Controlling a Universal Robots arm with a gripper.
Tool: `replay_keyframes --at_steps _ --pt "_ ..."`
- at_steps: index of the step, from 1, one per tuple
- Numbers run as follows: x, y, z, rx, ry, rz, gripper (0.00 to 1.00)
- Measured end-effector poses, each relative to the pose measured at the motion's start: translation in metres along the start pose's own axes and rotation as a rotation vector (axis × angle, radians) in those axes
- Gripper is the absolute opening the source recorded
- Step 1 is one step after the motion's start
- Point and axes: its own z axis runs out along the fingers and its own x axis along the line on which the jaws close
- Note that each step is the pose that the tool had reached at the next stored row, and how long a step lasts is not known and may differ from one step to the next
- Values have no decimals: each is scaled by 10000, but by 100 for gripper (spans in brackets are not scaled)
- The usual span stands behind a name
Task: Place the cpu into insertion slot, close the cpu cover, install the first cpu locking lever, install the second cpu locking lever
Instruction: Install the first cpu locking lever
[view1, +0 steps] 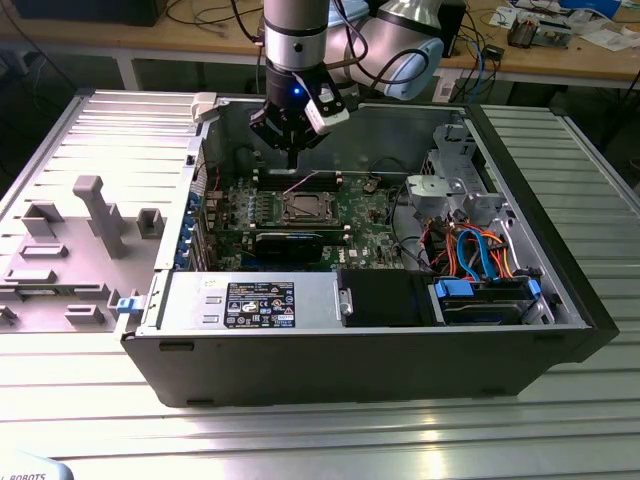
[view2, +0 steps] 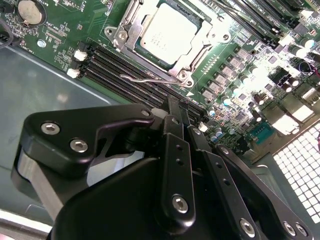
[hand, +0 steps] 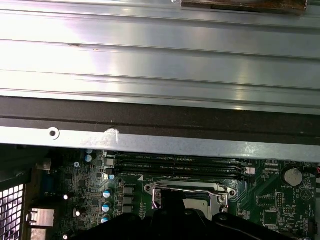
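The cpu (view2: 170, 32), a silvery square chip, lies flat in the insertion slot (view1: 303, 207) on the green motherboard. The cpu cover (view2: 124, 34), a silvery frame, lies down around the chip. A thin wire lever (view2: 150, 78) runs along the socket's edge beside the memory slots and looks slightly lifted. My gripper (view1: 291, 163) hangs above the board, just behind the socket in the exterior view, touching nothing. In the second wrist view its black fingers (view2: 173, 125) are shut together with nothing between them. In the first wrist view the socket frame (hand: 187, 190) is partly hidden by the gripper body.
Long black memory slots (view2: 120, 70) lie between my fingertips and the socket. The case's metal wall (hand: 160, 142) stands close behind. A drive cage with blue and orange cables (view1: 480, 250) fills the exterior view's right, a power supply (view1: 250, 300) the front. Grey fixtures (view1: 90, 220) stand outside.
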Motion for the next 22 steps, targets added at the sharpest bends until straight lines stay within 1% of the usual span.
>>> replay_keyframes --at_steps 2,3,4,7,9,12,14,17,22 --pt "0 0 1 -1 0 0 11" --pt "-4 -1 8 -45 -6 19 11" --pt "-14 -2 22 -116 -13 84 11" --pt "-63 -7 55 -118 -13 117 11" --pt "-95 -11 84 -136 -16 122 11" --pt "-108 -14 148 -141 -17 143 11" --pt "-132 -18 196 -142 -19 156 11" --pt "-152 -19 222 -140 -18 165 11" --pt "-172 1 247 -140 -18 166 11"
